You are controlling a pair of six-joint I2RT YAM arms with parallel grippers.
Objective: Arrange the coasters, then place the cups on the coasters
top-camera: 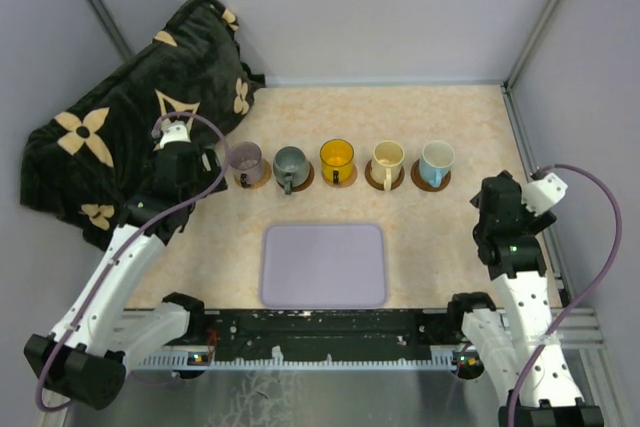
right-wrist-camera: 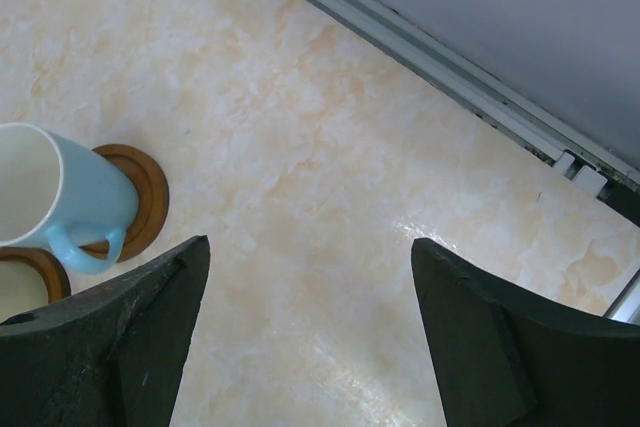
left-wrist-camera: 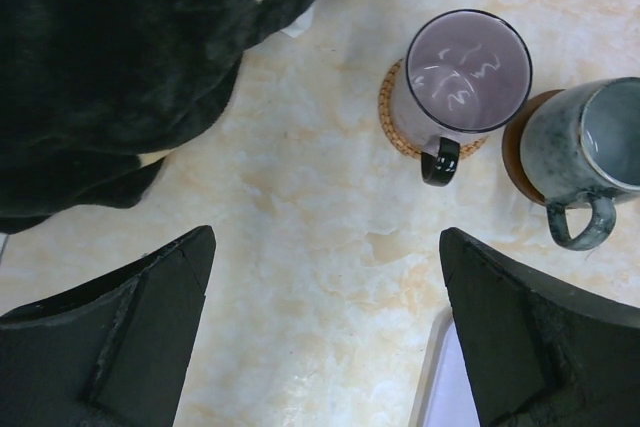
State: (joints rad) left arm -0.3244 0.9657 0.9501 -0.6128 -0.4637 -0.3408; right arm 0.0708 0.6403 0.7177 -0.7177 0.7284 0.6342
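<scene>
Five cups stood in a row on the table (top-camera: 450, 257), at twelve o'clock from the lavender tray (top-camera: 323, 265): the purple cup (top-camera: 247, 159), grey-green cup (top-camera: 290, 162), yellow-orange cup (top-camera: 337, 156), cream cup (top-camera: 388, 158) and blue cup (top-camera: 437, 158), each on one of the round brown coasters (right-wrist-camera: 150, 192). The left pincer (left-wrist-camera: 327, 237), at nine o'clock of the purple cup, gaped empty. The right pincer (right-wrist-camera: 310, 244), at four o'clock of the blue cup, was open too, holding nothing.

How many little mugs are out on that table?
5, in one row beyond the lavender tray, each on a coaster: purple cup far left, then grey-green cup, yellow cup, cream cup, light blue cup far right. None seems hidden.
</scene>
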